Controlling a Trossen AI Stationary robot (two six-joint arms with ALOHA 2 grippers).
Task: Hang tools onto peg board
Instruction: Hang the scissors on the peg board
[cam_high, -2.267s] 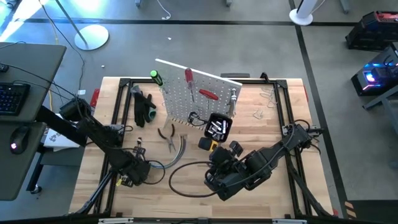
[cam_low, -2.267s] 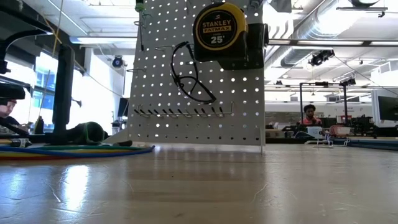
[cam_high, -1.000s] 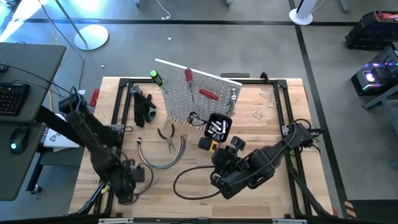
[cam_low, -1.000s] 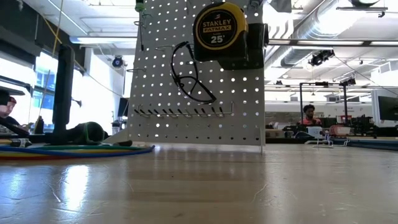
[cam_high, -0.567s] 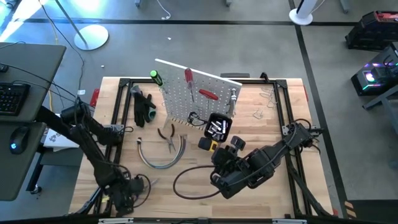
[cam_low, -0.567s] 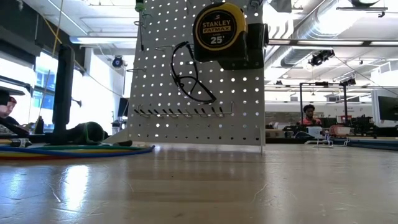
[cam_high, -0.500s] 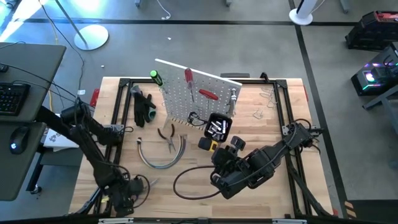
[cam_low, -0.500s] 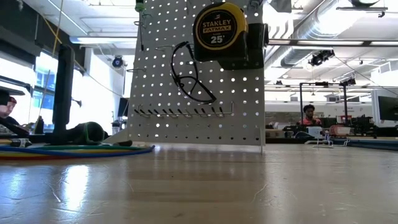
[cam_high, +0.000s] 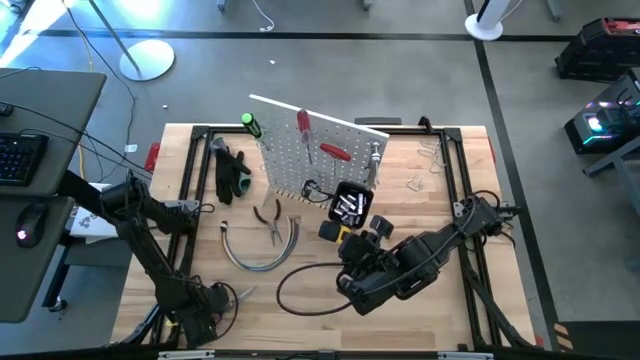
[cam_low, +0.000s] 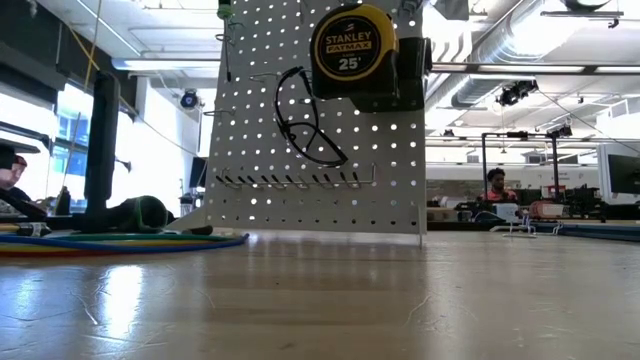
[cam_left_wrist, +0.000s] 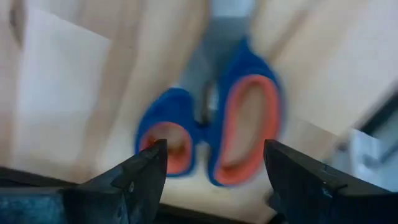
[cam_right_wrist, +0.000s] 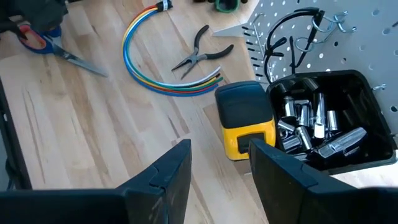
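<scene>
- Two arms on your table (cam_high: 440, 215); left end effector (cam_left_wrist: 205, 186) sits low at the near-left corner, fingers (cam_left_wrist: 140, 177) spread wide, nothing between them.
- Scissors (cam_left_wrist: 211, 134) lie flat on the wood right under that end effector, loops toward it. The wrist view shows the loops blue outside and orange-red inside, not plain red.
- Right wrist view: scissors (cam_right_wrist: 46, 43) with long axis slanted, blades pointing away from the left arm toward the cable bundle (cam_right_wrist: 165, 62).
- Your right end effector (cam_right_wrist: 214, 171) hovers mid-table, near side of the peg board (cam_high: 320, 150), fingers (cam_right_wrist: 165, 177) partly apart and holding nothing.
- Yellow tape measure (cam_right_wrist: 245, 127) hangs on the peg board just beside the black bin (cam_right_wrist: 326, 121), which holds silver sockets.
- Black-handled pliers (cam_right_wrist: 199, 53) lie on the table between the cable bundle and the board, jaws pointing away from the board, handles splayed.
- Peg board stands tilted at the table's far middle; red-handled screwdriver (cam_high: 303, 130) hangs roughly upright, a second red-handled tool (cam_high: 333, 153) hangs slanted, green handle (cam_high: 250, 124) at the board's left edge.
- Low view: tape measure (cam_low: 350, 45) shows in front of the board, person (cam_low: 497, 185) seated far behind.
</scene>
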